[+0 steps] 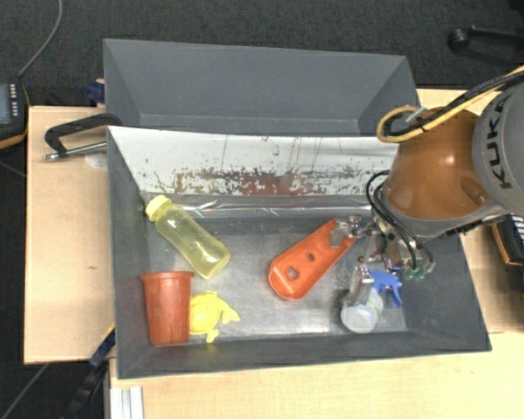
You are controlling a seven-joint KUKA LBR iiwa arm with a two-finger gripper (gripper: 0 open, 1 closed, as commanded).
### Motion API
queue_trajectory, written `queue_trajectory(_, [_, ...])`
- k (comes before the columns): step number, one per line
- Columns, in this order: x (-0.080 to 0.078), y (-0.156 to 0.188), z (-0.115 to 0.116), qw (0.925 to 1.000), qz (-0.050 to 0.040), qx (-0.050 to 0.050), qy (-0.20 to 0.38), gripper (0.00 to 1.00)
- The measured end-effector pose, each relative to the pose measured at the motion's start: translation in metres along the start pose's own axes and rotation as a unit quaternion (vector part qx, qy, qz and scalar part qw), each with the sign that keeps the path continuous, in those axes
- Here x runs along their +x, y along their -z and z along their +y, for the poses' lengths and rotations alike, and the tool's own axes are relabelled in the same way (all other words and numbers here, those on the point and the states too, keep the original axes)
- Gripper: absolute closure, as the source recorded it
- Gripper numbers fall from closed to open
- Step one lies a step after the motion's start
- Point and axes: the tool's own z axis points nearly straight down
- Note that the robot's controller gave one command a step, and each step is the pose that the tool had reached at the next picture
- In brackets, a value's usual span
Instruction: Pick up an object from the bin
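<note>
My gripper hangs low at the bin's right side, below the arm's orange cover. Directly under and in front of it, near the front right corner, lies a small grey-white cylinder with a blue part; the gripper seems to touch its top. An orange flat tool with a hole in its wide end lies just left of the gripper, its narrow end reaching up beside it.
A pale yellow clear bottle lies at the back left. An orange-red cup stands in the front left corner with a yellow soft thing beside it. The arm covers the bin's right rear.
</note>
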Motion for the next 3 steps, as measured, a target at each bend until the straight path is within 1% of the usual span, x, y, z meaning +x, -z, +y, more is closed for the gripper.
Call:
queue_trajectory(1, [-0.001, 0.004, 0.0, 1.0, -0.0035, 0.0, 0.001, 0.0])
queue_trajectory(2, [-0.026, -0.03, 0.022, 0.9998, -0.0072, 0.0, -0.019, 0.0])
queue_trajectory(3, [-0.043, -0.049, 0.025, 0.9999, -0.0065, 0.0, -0.01, 1.0])
